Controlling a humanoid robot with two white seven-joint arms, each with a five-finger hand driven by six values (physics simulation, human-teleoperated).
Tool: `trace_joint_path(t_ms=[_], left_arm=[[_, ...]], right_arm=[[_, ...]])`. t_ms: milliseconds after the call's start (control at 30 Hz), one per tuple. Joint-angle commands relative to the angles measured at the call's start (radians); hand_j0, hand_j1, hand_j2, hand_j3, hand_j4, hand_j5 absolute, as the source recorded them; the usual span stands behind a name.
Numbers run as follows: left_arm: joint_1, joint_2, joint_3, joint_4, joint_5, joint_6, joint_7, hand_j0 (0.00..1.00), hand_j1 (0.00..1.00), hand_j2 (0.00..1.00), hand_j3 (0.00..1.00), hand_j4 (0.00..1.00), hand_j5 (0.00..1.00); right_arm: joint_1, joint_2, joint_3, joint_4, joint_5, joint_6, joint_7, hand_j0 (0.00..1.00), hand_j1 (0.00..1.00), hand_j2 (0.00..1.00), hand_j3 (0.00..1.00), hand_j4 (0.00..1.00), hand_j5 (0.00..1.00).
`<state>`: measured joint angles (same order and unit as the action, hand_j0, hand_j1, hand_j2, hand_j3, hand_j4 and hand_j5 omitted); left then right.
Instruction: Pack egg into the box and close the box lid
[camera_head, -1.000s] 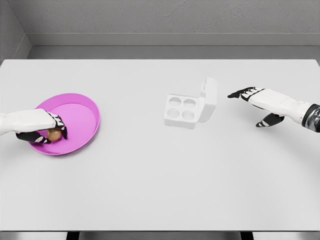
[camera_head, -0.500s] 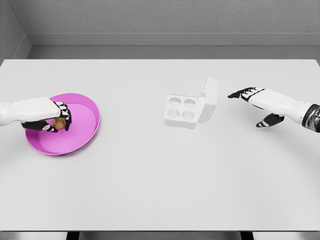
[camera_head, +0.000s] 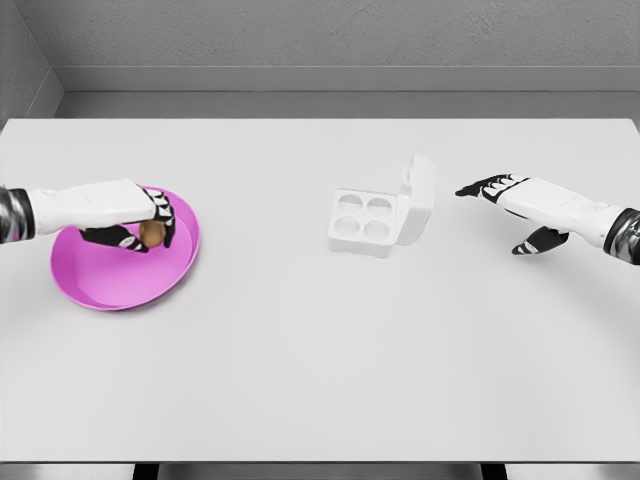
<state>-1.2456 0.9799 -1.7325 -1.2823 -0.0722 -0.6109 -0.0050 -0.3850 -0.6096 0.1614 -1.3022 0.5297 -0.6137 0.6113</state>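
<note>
The left hand (camera_head: 140, 222) has its fingers curled around the egg (camera_head: 152, 234), a small brown shape held above the pink plate (camera_head: 95, 285), over the plate's upper right part near the two o'clock rim. The carry is the step in hand, and the target sits at roughly three o'clock from the egg: the white box (camera_head: 366, 222), its lid (camera_head: 419, 190) standing open on the far right side, four round cups showing and none filled. To do this well, the hand probably wants to keep the egg high enough to clear the plate's raised rim, travel flat across the bare table (camera_head: 320, 360), then come down straight over one cup, the near left cup looking the shortest reach. A light, steady grip seems wise, since an egg tipped against a cup edge could roll out. Room is generous: between plate and box the table is open, and the upright lid blocks only the box's right side, not the approach from the left. The right hand (camera_head: 520, 205) hovers well apart at three o'clock of the box, fingers spread and holding nothing, seemingly placed to fold the lid over once the egg is seated.
</note>
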Motion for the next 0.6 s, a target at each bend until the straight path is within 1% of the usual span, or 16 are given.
trace_joint_path(t_ms=[0, 167, 300, 467, 567], left_arm=[[0.0, -0.023, 0.002, 0.001, 0.012, 0.0, 0.0, 0.39, 0.39, 0.39, 0.39, 0.39, 0.39], [0.0, -0.046, 0.002, 0.003, 0.038, 0.0, -0.001, 0.39, 0.39, 0.39, 0.39, 0.39, 0.39], [-0.002, -0.046, 0.022, 0.003, 0.04, 0.0, -0.001, 0.39, 0.39, 0.39, 0.39, 0.39, 0.39], [-0.011, -0.067, 0.025, 0.003, 0.054, 0.0, -0.001, 0.39, 0.39, 0.39, 0.39, 0.39, 0.39], [-0.012, -0.095, 0.031, 0.009, 0.061, 0.0, -0.001, 0.39, 0.39, 0.39, 0.39, 0.39, 0.39]], right_arm=[[0.0, -0.001, 0.0, 0.0, -0.007, 0.003, 0.0, 1.0, 1.0, 1.0, 1.0, 1.0, 1.0], [0.0, -0.001, 0.0, 0.0, -0.007, 0.003, 0.0, 1.0, 1.0, 1.0, 1.0, 1.0, 1.0], [0.0, -0.001, 0.0, 0.0, -0.007, 0.003, 0.0, 1.0, 1.0, 1.0, 1.0, 1.0, 1.0], [0.0, -0.001, 0.0, -0.002, -0.007, 0.003, 0.0, 1.0, 1.0, 1.0, 1.0, 1.0, 1.0], [0.0, -0.001, 0.0, 0.0, -0.007, 0.003, 0.0, 1.0, 1.0, 1.0, 1.0, 1.0, 1.0]])
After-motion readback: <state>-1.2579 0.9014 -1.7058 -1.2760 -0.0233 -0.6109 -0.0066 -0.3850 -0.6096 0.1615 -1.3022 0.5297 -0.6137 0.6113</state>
